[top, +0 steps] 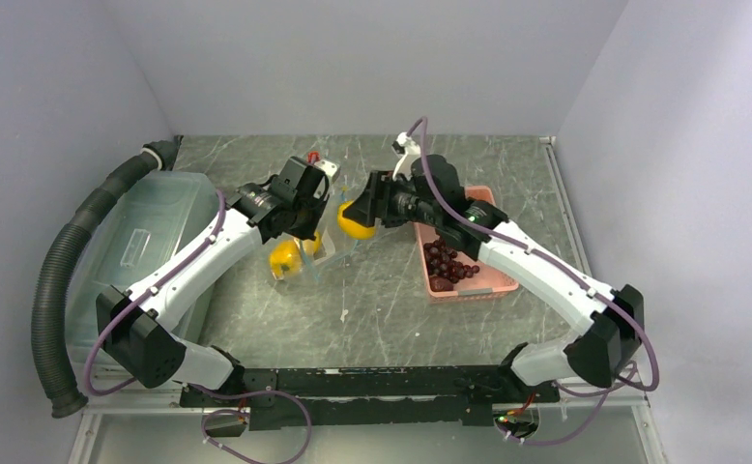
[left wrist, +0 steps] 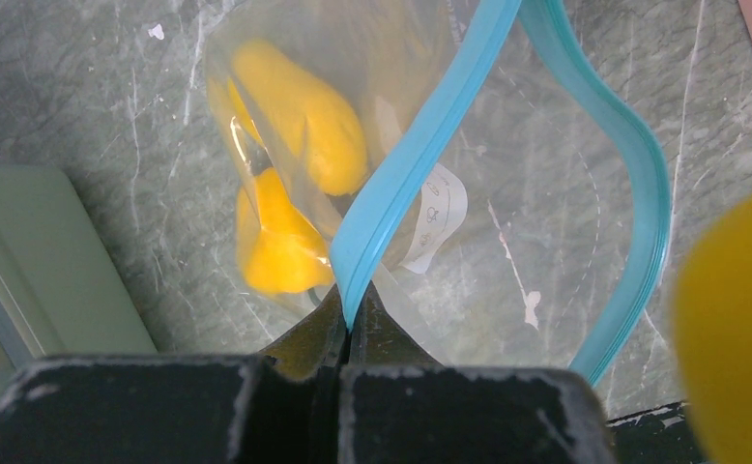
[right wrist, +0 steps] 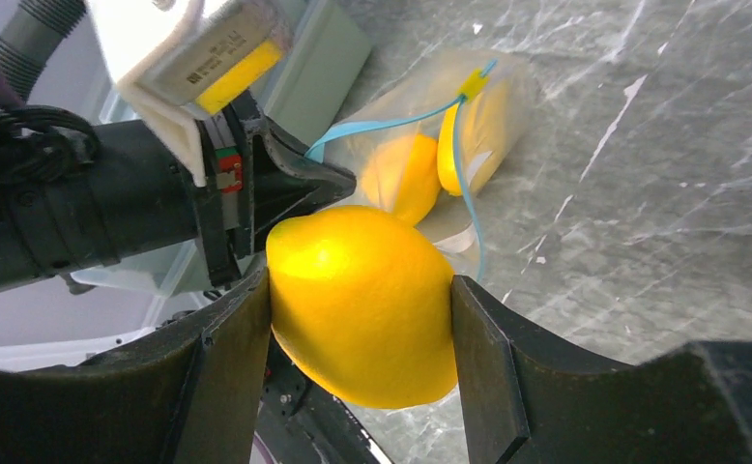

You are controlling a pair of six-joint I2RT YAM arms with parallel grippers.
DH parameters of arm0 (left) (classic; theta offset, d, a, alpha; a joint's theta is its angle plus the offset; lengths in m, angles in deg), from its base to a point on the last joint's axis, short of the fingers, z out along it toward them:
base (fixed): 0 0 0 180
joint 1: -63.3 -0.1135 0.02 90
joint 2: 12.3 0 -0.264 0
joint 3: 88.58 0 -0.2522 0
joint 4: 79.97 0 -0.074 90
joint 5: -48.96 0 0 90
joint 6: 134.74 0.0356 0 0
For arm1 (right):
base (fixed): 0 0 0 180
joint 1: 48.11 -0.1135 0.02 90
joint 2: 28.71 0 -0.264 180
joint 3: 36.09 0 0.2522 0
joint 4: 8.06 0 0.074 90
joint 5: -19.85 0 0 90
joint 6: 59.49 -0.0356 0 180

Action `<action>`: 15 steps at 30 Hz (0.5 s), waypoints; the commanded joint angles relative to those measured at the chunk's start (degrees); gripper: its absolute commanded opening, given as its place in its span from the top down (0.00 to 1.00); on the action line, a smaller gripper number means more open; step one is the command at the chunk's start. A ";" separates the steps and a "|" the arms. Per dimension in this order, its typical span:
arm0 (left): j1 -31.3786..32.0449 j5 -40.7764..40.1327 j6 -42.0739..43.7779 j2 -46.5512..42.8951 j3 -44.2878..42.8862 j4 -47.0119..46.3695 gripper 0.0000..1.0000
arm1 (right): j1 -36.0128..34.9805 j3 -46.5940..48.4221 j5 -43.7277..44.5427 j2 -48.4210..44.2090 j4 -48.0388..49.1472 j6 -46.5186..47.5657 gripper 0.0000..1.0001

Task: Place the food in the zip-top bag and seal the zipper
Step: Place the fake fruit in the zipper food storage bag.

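Observation:
The clear zip-top bag (top: 312, 253) lies on the table with its mouth held up and open. My left gripper (left wrist: 353, 311) is shut on the teal zipper (left wrist: 420, 155) at the mouth's edge. Two yellow food pieces (left wrist: 304, 111) (left wrist: 275, 242) sit inside the bag (left wrist: 507, 193). My right gripper (right wrist: 361, 319) is shut on a yellow lemon (right wrist: 362, 304), held in the air just right of the bag's mouth (top: 356, 220). The dark purple grape bunch (top: 449, 263) lies in the pink basket (top: 496, 283).
A large translucent lidded bin (top: 150, 242) stands at the left, with a black corrugated hose (top: 58, 280) curving round it. The pink basket sits under my right arm. White walls close the table at the back and sides.

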State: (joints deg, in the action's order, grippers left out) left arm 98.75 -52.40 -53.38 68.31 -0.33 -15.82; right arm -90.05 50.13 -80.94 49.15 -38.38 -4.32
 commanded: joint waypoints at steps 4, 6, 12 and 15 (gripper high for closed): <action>-0.20 1.13 0.10 -1.16 0.36 -1.56 1.00 | -1.74 1.35 1.93 5.16 5.60 -4.42 0.65; -0.20 1.22 0.11 -1.39 0.38 -1.60 1.00 | -1.98 1.27 1.78 6.25 6.54 -4.98 0.65; -0.20 1.42 0.05 -1.77 0.37 -1.61 1.00 | -3.16 2.94 3.22 10.69 6.18 -6.50 0.65; -0.20 1.68 0.18 -1.95 0.27 -1.65 1.00 | -4.03 3.54 3.60 12.73 6.60 -7.63 0.65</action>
State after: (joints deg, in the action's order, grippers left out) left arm 98.75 -51.81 -53.38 68.31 -0.33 -15.82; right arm -92.87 50.59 -78.93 60.04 -35.19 -9.69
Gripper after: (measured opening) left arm 0.012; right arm 0.634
